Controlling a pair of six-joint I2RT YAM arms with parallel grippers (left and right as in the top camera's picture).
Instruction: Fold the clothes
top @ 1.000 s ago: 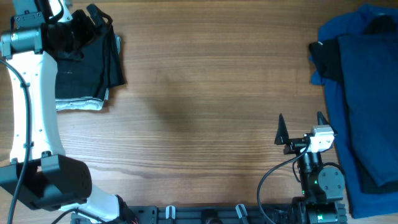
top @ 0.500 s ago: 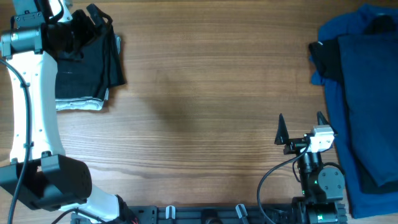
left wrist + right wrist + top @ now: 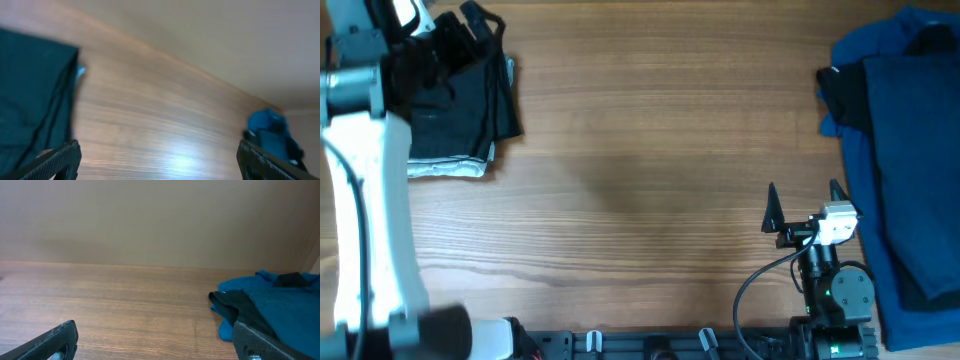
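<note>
- Plain black two-legged fabric shorts (image 3: 460, 105) lying folded flat at the far-left corner of the brown wood-grain table (image 3: 640, 150), on top of a pale blue denim-like piece (image 3: 445, 168) whose edge peeks out along the near side
- Left gripper (image 3: 157, 150) over the table just beside that stack, fingers spread wide with nothing between them; arm blurred in the overhead view
- Right gripper (image 3: 803, 190) about halfway between the front and back edges, fingers likewise spread and empty, close beside the heap of dark blue garments (image 3: 905, 150) with a black garment (image 3: 842, 95) tucked at its left edge
- Judged from this: shorts look finished, the heap on the right not yet folded
- To do the step well: lift straight up and away from the stack, jaws kept apart, so no finger snags or drags the top layer out of square
- For the next garment: take one piece only, by a free hem or corner, and draw it to the bare middle of the table before spreading it flat
- No brand, label or writing readable anywhere
</note>
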